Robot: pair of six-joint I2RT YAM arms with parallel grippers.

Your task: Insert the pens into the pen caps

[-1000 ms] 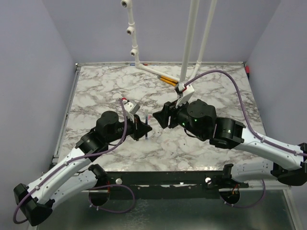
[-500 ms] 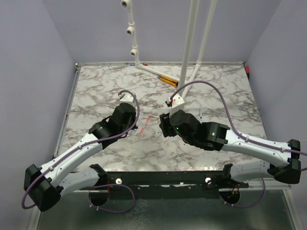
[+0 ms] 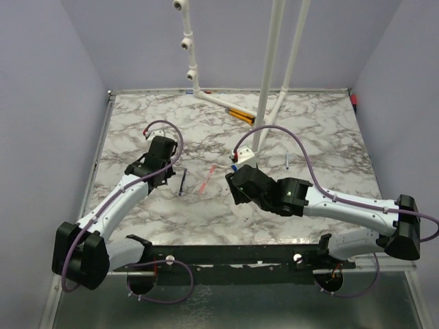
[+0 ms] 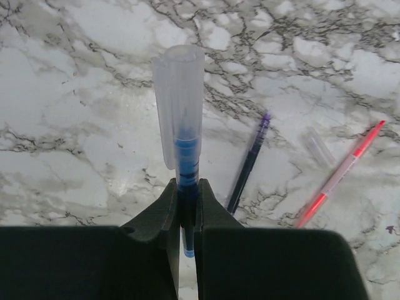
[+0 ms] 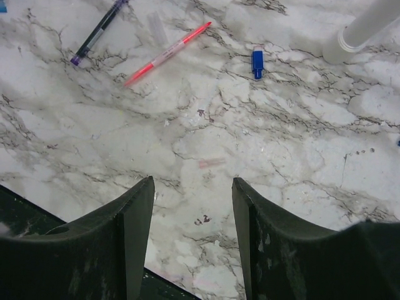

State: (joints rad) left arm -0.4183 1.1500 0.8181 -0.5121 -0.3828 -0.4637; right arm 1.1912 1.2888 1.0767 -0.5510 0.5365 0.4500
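Marble bench (image 3: 322, 130): pens and caps lie scattered across the middle, with both arms reaching in from the near edge.
Left claw (image 4: 185, 190): clamped shut on the blue pen (image 4: 185, 156), which stands up from between the jaws. A clear sleeve (image 4: 178, 81) covers its upper end, apparently a cap already seated.
Dark pen (image 4: 249, 161): flat on the bench just right of the left claw, touching nothing.
Loose clear cap (image 4: 319, 147): lies on the marble between the dark pen and the pink-red pen.
Pink-red pen (image 4: 342, 173): flat and slanted, with no cap on it that I can make out.
Right claw (image 5: 192, 206): jaws spread wide and holding nothing, hovering over bare marble. A pale pink piece (image 5: 211, 163), perhaps a cap, lies just ahead of it; the loose pens lie well apart from it.
Blue cap (image 5: 257, 62): loose, near the white post (image 5: 362, 31).
Progress: one pen of four looks capped; by my reckoning the other three remain.
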